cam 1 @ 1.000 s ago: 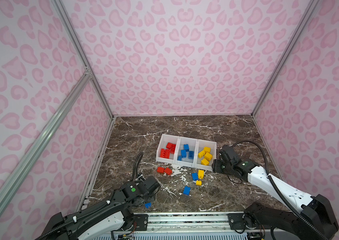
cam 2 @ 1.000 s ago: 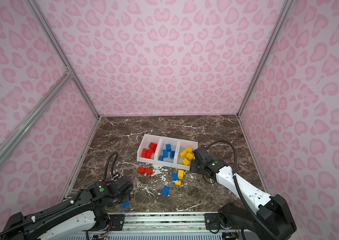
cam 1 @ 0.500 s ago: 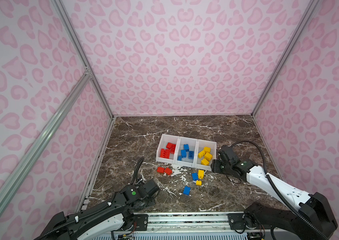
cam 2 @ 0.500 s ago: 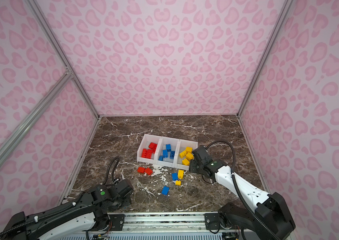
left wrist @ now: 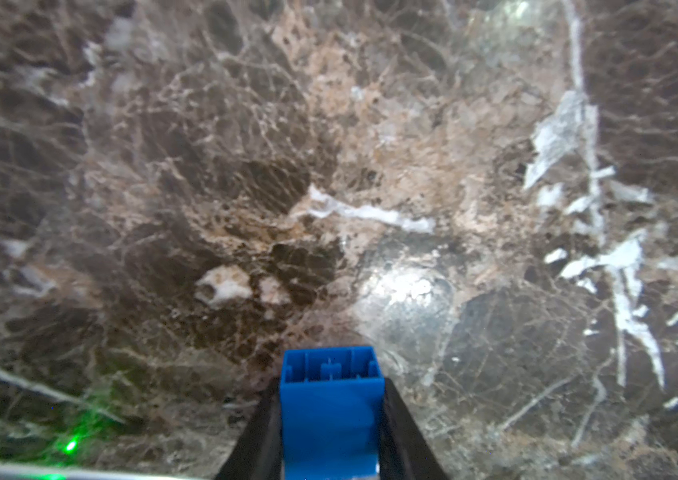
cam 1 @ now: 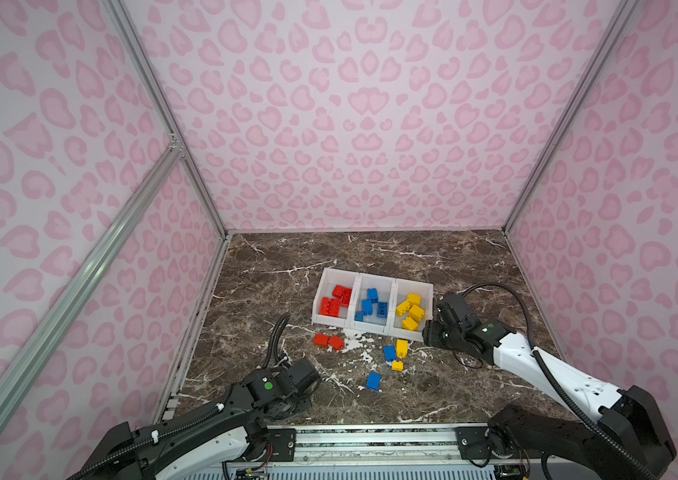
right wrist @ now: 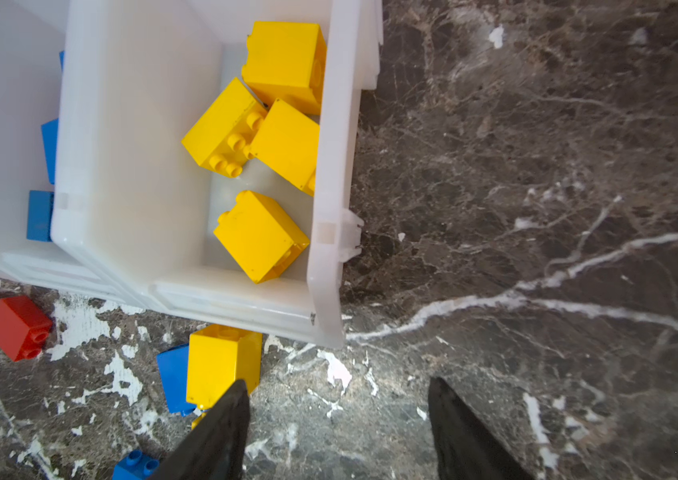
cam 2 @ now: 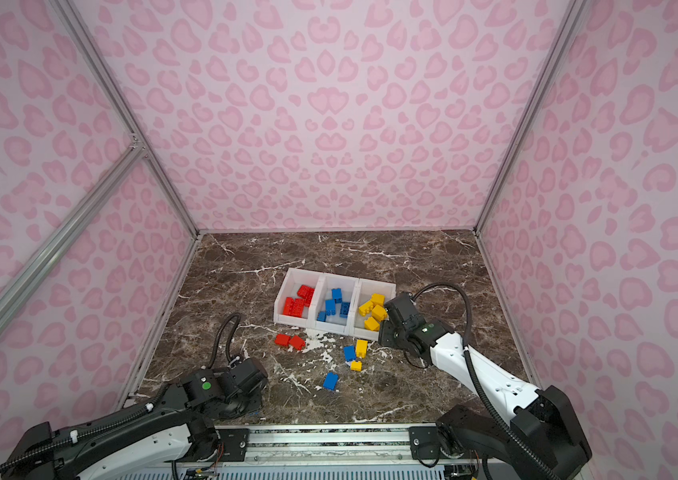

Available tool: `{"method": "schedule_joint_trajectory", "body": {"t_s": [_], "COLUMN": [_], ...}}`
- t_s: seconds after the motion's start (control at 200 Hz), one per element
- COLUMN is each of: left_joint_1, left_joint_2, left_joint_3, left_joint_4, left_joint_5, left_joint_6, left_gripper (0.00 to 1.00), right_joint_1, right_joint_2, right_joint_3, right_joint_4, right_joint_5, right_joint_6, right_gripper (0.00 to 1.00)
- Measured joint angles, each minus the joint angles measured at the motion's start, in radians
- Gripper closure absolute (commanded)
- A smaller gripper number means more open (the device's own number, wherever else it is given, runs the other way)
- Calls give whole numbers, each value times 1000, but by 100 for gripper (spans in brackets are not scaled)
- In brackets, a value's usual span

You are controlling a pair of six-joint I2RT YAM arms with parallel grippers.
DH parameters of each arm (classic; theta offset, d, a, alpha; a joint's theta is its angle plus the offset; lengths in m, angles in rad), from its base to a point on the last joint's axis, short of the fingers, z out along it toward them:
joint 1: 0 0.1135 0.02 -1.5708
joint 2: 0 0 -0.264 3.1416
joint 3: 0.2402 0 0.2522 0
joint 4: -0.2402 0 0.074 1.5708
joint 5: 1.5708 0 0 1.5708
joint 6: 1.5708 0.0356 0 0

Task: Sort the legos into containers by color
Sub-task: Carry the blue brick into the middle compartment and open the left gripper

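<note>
My left gripper (left wrist: 331, 386) is shut on a small blue lego (left wrist: 331, 411) just above the marble, low near the table's front left; in both top views the wrist (cam 1: 287, 384) hides it. The three white containers (cam 1: 372, 276) hold red, blue and yellow legos, one colour each. My right gripper (right wrist: 339, 386) stands open and empty by the near right corner of the yellow container (right wrist: 329, 208). A loose yellow lego (right wrist: 221, 361) lies just beyond its left finger. Loose on the table are two red legos (cam 1: 328, 340), a blue one (cam 1: 389, 352), two yellow ones (cam 1: 402, 347) and another blue (cam 1: 373, 381).
Pink patterned walls close in the marble table (cam 1: 370, 253) on three sides. A metal rail (cam 1: 370, 436) runs along the front edge. The right arm's black cable (cam 1: 507, 291) loops up to the right of the containers.
My left gripper dropped onto the blue lego near the front edge and shut on it. My right gripper stayed by the containers' near corner, still open.
</note>
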Motion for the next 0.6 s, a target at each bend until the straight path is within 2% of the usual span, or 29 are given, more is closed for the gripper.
{"method": "schedule_joint_trajectory", "body": {"t_s": [0.095, 0.22, 0.425, 0.6], "left_joint_1": [0, 3, 54, 117], "left_joint_2": [42, 179, 521, 805], "left_joint_3": [68, 223, 591, 873], "left_joint_4": [22, 63, 140, 212], "left_joint_5": [-18, -54, -84, -71], "left_joint_6": [50, 146, 379, 525], "left_gripper": [71, 71, 71, 69], "right_joint_1": [0, 0, 2, 14], "right_joint_2": [-3, -7, -28, -64], "right_joint_3": [0, 0, 6, 6], "right_joint_4": [0, -2, -11, -31], "right_joint_5": [0, 1, 4, 8], "right_joint_6": [0, 0, 0, 9], "right_gripper": [31, 31, 31, 31]}}
